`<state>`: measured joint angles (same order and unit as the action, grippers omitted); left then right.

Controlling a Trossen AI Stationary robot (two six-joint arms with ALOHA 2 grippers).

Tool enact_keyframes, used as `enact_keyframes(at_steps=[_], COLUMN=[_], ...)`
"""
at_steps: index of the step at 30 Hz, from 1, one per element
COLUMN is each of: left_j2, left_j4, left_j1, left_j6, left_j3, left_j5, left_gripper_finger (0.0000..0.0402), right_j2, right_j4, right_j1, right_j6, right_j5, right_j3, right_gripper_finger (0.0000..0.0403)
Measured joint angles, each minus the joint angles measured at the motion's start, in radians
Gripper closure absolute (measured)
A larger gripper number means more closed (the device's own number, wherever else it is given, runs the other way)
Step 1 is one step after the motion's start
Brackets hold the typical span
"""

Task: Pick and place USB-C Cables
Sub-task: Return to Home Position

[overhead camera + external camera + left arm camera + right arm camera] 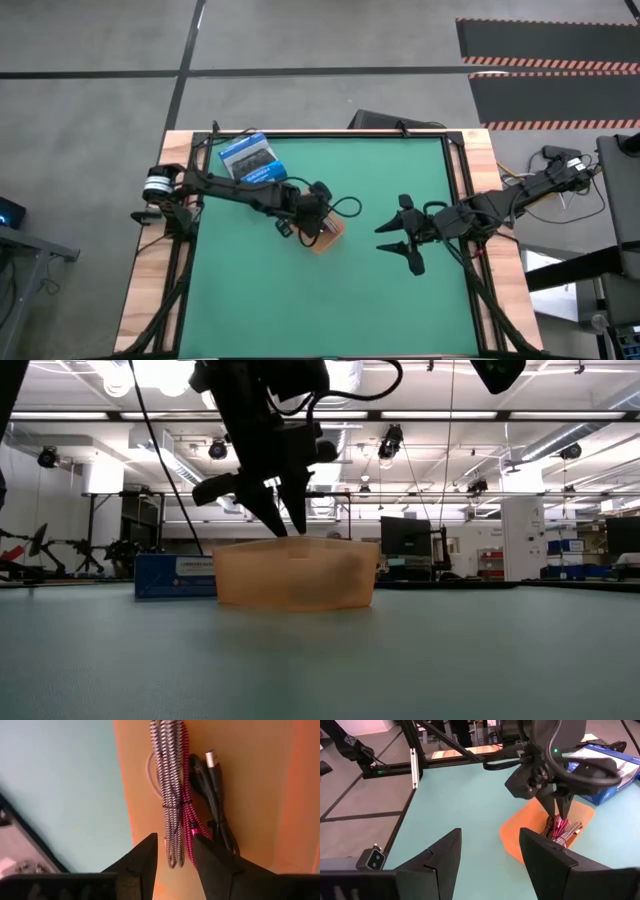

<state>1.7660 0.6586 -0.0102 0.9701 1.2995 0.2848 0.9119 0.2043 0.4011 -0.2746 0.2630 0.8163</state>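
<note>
Left wrist view shows three USB-C cables [172, 785] lying side by side in the orange tray [260, 795], under the slightly parted, empty left claw [174, 838]. High view hides them but shows the right claw [395, 238] partly open over the tabletop [300, 300].

In the tray [332, 238] near mid-worktop [300, 300]: three USB-C cables [175, 800], side by side. At ten o'clock: box [252, 160]. Directly above: left end effector [175, 847]. At three o'clock, apart: right end effector [396, 246].
</note>
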Motion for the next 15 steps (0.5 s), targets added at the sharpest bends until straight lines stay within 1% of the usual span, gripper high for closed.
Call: enact_keyframes(at_steps=[4, 7, 9, 15], left_j2=[-0.016, -0.039, -0.056, -0.116], left_j4=[0.0, -0.006, -0.039, -0.203], left_j1=[-0.028, -0.064, -0.092, -0.195], left_j6=[-0.067, -0.095, -0.135, -0.29], left_j3=[0.0, 0.0, 0.0, -0.011], left_j5=[0.046, 0.05, 0.053, 0.054], left_gripper_finger=[0.0292, 0.0293, 0.0293, 0.0295], right_j2=[0.0, 0.0, 0.0, 0.0], right_j4=[-0.015, -0.056, -0.098, -0.33], right_j1=[0.0, 0.0, 0.0, 0.0], right_j6=[0.013, 0.046, 0.088, 0.252], right_j5=[0.003, 0.01, 0.01, 0.008], right_j3=[-0.025, -0.057, -0.081, -0.201], right_gripper_finger=[0.0211, 0.0211, 0.0211, 0.0211])
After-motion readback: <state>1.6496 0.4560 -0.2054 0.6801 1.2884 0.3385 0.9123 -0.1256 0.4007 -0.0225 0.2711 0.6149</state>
